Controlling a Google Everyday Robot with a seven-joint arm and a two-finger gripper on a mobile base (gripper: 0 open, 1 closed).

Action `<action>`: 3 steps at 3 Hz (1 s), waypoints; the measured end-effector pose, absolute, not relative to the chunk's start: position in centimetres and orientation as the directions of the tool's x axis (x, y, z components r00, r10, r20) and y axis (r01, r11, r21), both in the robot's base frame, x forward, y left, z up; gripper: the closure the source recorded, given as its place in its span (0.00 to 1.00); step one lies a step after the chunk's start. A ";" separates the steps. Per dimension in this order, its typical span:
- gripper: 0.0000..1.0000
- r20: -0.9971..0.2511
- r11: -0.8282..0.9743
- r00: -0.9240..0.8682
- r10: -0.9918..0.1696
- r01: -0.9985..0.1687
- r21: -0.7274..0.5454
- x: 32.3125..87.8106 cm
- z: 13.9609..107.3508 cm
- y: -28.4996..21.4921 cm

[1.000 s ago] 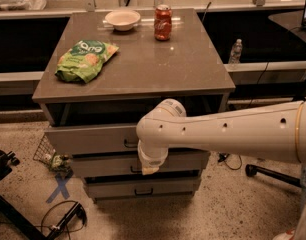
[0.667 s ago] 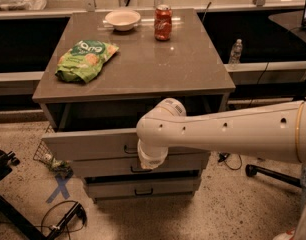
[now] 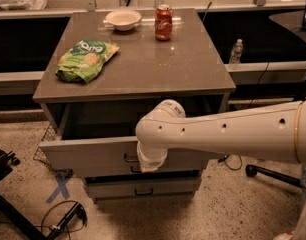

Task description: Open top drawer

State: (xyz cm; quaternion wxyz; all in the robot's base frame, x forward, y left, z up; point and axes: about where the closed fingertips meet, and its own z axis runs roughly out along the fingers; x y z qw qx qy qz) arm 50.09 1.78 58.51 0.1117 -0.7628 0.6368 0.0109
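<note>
The top drawer [image 3: 88,155] is the wide grey front under the brown tabletop [image 3: 143,69]. It stands pulled out toward me, with a dark gap behind its front. Its small black bar handle [image 3: 130,158] shows just left of my wrist. My gripper [image 3: 147,165] is at the end of the white arm, which reaches in from the right. It sits right against the drawer front at the handle, hidden behind the wrist. A lower, narrower drawer front [image 3: 143,189] with a like handle is closed below.
On the tabletop lie a green snack bag [image 3: 86,59], a white bowl [image 3: 123,19] and a red soda can [image 3: 163,22]. A water bottle [image 3: 236,51] stands at the back right. A blue tape X [image 3: 59,186], cables [image 3: 58,219] and a black chair base [image 3: 270,174] are on the floor.
The top drawer has slid further out toward me, and the arm's wrist has stayed in about the same place. The items on the tabletop have not moved.
</note>
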 end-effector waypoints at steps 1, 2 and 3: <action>1.00 -0.158 -0.152 0.176 -0.972 -0.977 -0.152 49.5 58.4 1.3; 1.00 -0.158 -0.152 0.176 -0.972 -0.977 -0.152 49.5 58.4 1.6; 1.00 -0.158 -0.152 0.176 -0.972 -0.977 -0.152 49.5 58.4 1.6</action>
